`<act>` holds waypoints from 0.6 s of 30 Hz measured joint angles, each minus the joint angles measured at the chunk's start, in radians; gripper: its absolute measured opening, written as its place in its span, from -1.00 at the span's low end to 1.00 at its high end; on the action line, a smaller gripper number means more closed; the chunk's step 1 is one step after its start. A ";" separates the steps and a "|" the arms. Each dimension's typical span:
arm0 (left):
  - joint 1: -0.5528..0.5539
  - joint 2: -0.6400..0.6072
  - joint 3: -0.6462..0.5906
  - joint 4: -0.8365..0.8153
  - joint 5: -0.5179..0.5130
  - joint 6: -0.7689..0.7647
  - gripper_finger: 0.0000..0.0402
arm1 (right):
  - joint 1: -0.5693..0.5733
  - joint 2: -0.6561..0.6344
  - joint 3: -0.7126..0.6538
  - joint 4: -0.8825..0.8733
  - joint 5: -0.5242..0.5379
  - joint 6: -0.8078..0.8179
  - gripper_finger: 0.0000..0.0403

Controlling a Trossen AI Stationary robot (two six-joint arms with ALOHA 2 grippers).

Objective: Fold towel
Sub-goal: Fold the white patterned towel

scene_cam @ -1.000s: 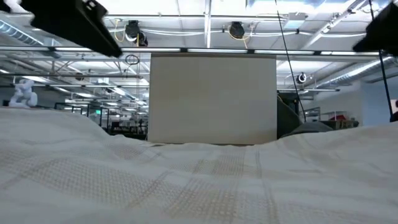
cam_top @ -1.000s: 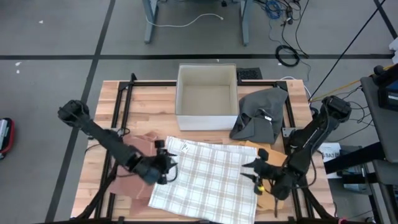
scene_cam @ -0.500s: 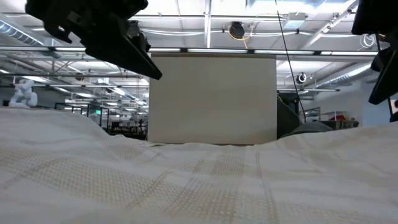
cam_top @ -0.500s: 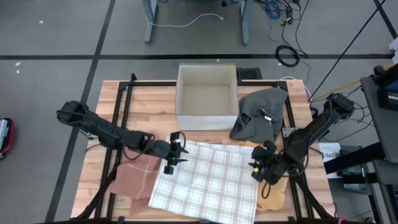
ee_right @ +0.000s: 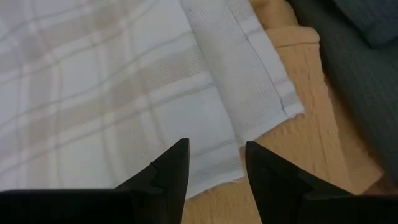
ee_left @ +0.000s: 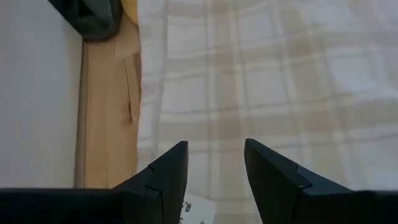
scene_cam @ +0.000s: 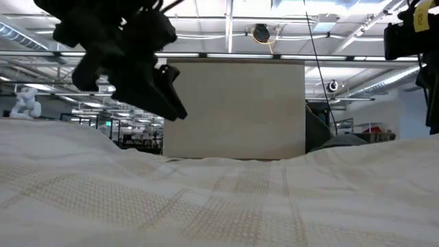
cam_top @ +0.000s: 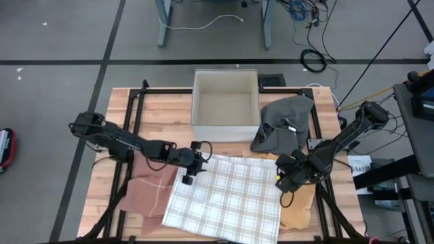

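A white plaid towel (cam_top: 227,196) lies spread flat on the wooden table; it fills the foreground of the low view (scene_cam: 219,199). My left gripper (cam_top: 192,168) hovers open over the towel's far left corner, fingers slanting down above the plaid cloth (ee_left: 261,81). My right gripper (cam_top: 283,179) hovers open over the towel's far right corner (ee_right: 289,109), pointing steeply down. Neither has anything between its fingers. In the low view my left gripper (scene_cam: 161,96) hangs dark in front of the box.
A white open box (cam_top: 226,106) stands at the far middle, with a dark grey cloth (cam_top: 283,125) heaped to its right. A reddish-brown cloth (cam_top: 146,193) lies left of the towel. A tan cloth (cam_top: 298,210) lies under the towel's right edge. Black frame rails (cam_top: 129,129) run along the table's sides.
My left gripper has swung from the towel's left edge toward the far edge and right, sinking and turning, to the far left corner. My right gripper has gone toward the far edge and tipped more steeply down over the far right corner. The towel has stayed flat.
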 joint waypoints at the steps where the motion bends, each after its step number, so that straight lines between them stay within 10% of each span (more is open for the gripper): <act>1: 0.003 0.014 0.000 0.002 0.002 0.004 -0.18 | -0.005 0.000 0.000 0.000 -0.002 0.000 -0.29; 18: 0.016 0.080 0.000 0.039 0.089 0.035 -0.18 | -0.054 0.010 -0.054 0.140 -0.101 -0.057 -0.32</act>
